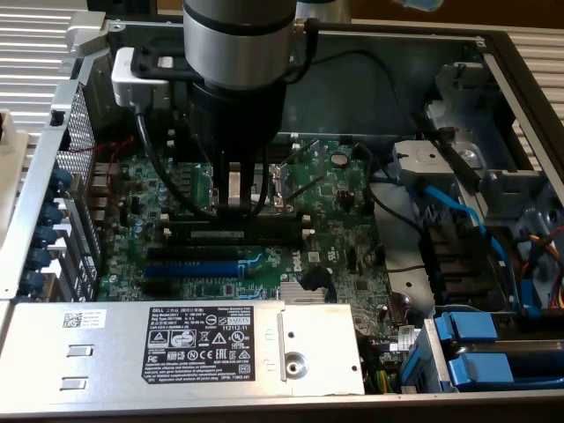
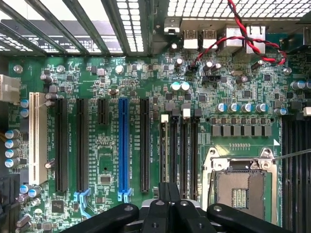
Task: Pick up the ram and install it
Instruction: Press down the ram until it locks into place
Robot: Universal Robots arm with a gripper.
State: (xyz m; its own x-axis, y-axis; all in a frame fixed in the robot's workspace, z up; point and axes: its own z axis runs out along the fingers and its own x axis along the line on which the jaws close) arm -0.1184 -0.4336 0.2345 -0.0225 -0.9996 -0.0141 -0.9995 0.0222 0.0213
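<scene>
While the arm stands almost straight up and down over the open computer case, we see its broad grey wrist facing the motherboard squarely, with dark cables running down beside it from a white connector block. The gripper points directly down at the board, and its two pale fingers are pressed together with no gap between them. In the wrist view we look along the black linkages of the gripper onto the row of long black slots, with the blue expansion slot on one side of them and the bare processor socket on the other.

We find the ram in the exterior view standing on its long edge across the board, pale label facing the camera, directly below the fingertips and just ahead of the blue expansion slot. Whether the fingertips touch its top edge we cannot tell. Nearer the camera lies the grey power supply with its black label.
</scene>
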